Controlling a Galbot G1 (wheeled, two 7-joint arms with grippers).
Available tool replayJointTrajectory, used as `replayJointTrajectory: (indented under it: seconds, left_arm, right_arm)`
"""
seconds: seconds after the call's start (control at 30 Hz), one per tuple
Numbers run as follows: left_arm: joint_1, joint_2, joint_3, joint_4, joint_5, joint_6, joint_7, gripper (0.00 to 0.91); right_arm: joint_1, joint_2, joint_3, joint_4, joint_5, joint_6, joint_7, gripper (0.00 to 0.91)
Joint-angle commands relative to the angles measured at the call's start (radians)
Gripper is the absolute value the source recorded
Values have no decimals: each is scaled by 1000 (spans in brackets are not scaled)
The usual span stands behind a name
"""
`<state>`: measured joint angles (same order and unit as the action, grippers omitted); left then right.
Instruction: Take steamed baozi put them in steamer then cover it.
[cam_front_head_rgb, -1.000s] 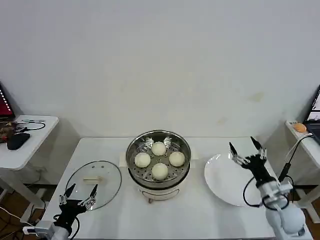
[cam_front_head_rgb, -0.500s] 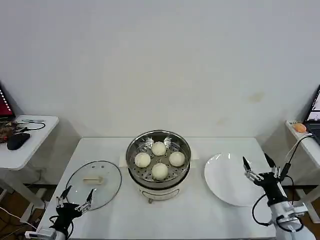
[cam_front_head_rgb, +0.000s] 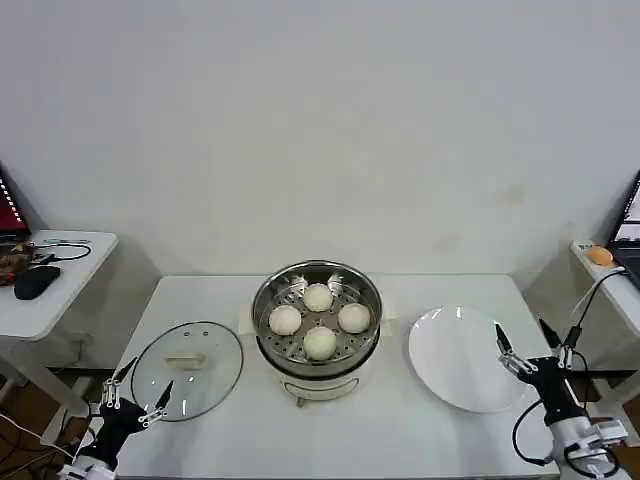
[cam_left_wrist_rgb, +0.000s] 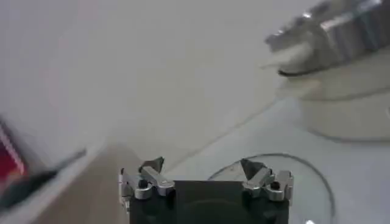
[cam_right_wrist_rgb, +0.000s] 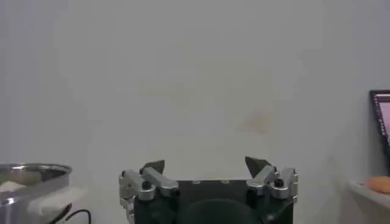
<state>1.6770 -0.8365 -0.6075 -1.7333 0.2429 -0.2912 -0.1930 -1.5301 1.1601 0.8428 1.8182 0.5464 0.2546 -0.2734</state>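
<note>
Several off-white steamed baozi (cam_front_head_rgb: 319, 342) lie on the perforated tray of the shiny steamer (cam_front_head_rgb: 268, 302) at the table's middle. Its cover (cam_front_head_rgb: 188, 368), a glass lid with a cream handle, rests flat on the table to the left of the pot. My left gripper (cam_front_head_rgb: 132, 393) is open and empty, raised above the table at the front left corner, just outside the lid's near edge. In the left wrist view the left gripper (cam_left_wrist_rgb: 204, 167) has the cover (cam_left_wrist_rgb: 304, 176) beyond it. My right gripper (cam_front_head_rgb: 527, 338) is open and empty at the plate's right edge; the right wrist view has this gripper (cam_right_wrist_rgb: 205, 165) facing the bare wall.
A flat white plate (cam_front_head_rgb: 455, 358) lies right of the steamer. A white side table (cam_front_head_rgb: 55, 280) with dark items stands at the far left, and another surface with an orange object (cam_front_head_rgb: 600, 255) at the far right. A cable (cam_front_head_rgb: 590, 295) loops near the right arm.
Both arms have drawn back toward the table's front and sunk lower. The right gripper moved from over the plate to its right edge; the left slid away from the cover.
</note>
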Motion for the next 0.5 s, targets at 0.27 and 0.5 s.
replayJointTrajectory:
  seconds: [0.27, 0.5]
  left_arm:
    - [-97, 10, -21, 244, 696, -158, -93, 907]
    - [-123, 13, -17, 264, 751, -153, -115, 907]
  right_arm:
    - [-12, 9, 8, -4, 9, 5, -13, 907]
    - [-18, 19, 3, -16, -8, 16, -26, 907]
